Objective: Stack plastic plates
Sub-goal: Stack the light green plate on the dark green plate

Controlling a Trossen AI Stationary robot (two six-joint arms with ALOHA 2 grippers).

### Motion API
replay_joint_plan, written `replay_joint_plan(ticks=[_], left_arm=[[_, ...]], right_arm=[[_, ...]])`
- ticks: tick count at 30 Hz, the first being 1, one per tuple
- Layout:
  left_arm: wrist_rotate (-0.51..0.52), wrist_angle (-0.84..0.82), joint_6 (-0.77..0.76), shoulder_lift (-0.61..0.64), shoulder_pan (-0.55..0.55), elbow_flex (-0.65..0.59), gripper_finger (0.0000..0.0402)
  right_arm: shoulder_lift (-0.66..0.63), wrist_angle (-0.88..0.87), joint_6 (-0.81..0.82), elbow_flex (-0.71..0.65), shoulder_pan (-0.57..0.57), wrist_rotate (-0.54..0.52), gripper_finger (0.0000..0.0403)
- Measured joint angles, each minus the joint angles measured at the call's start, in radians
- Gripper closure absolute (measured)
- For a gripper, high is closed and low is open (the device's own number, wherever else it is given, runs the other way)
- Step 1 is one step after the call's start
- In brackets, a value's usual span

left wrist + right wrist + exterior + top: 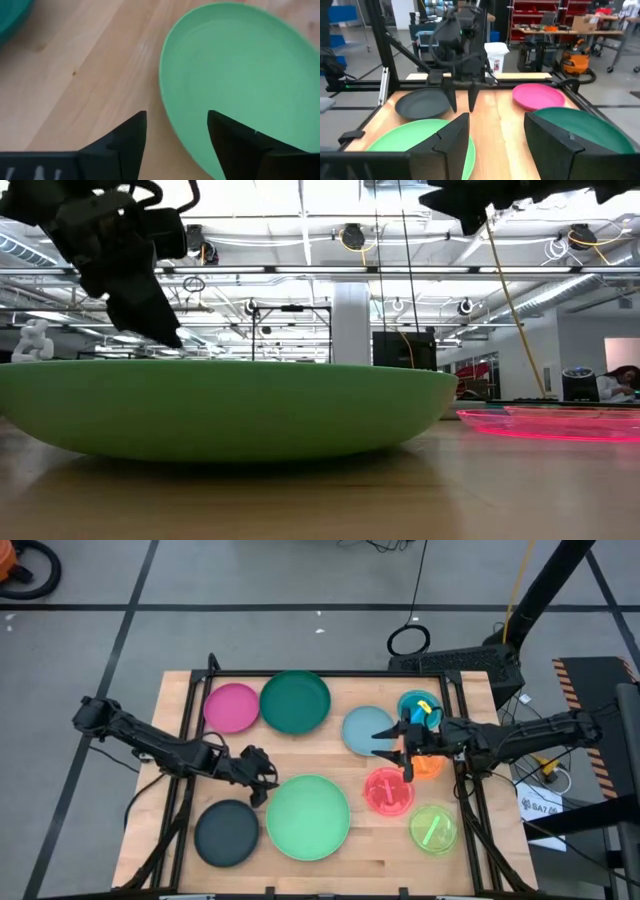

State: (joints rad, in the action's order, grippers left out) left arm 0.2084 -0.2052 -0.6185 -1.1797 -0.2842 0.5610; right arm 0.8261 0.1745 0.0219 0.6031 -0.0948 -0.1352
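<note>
Nine round plastic plates lie flat on the wooden table. Magenta (232, 707) and dark green (295, 702) are at the far side, black (227, 832) and the big light green (308, 817) at the near side. Pale blue (365, 730), translucent teal (415, 705), orange (428, 766), pink (388, 791) and lime (432, 828) lie to the right. My left gripper (263, 788) is open above the light green plate's left rim (167, 107), one finger on each side, clear of it (150, 315). My right gripper (380, 744) is open, raised above the pale blue plate.
A dark frame rail (300, 673) runs along the table's far edge, with slanting struts (185, 720) at both sides. Bare wood (330, 755) lies between the dark green, pale blue and light green plates. The right wrist view shows the left arm (457, 45) opposite.
</note>
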Motion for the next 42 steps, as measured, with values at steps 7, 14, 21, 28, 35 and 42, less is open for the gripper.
replay_joint_plan(ticks=[7,14,21,28,35,42], left_arm=[[0.011,0.036,0.054,-0.056,-0.011,0.0,0.0177],[0.03,0.04,-0.04,-0.102,-0.026,0.0,0.0177],[0.09,0.048,-0.135,-0.112,-0.066,-0.001,0.0176],[0.187,0.049,-0.181,-0.131,-0.085,-0.001,0.0176],[0.189,0.089,-0.15,-0.208,-0.112,-0.001,0.0176],[0.212,0.096,-0.143,-0.237,-0.126,0.0,0.0176]], right_arm=[[0.0,0.001,-0.084,0.028,0.001,-0.103,0.022],[0.0,0.0,-0.156,0.034,0.001,-0.189,0.022],[0.0,-0.001,-0.19,0.034,0.001,-0.189,0.022],[0.0,-0.001,-0.194,0.034,0.001,-0.179,0.022],[0.0,-0.008,-0.178,0.034,0.001,-0.179,0.022],[0.0,-0.022,-0.172,0.034,0.001,-0.179,0.022]])
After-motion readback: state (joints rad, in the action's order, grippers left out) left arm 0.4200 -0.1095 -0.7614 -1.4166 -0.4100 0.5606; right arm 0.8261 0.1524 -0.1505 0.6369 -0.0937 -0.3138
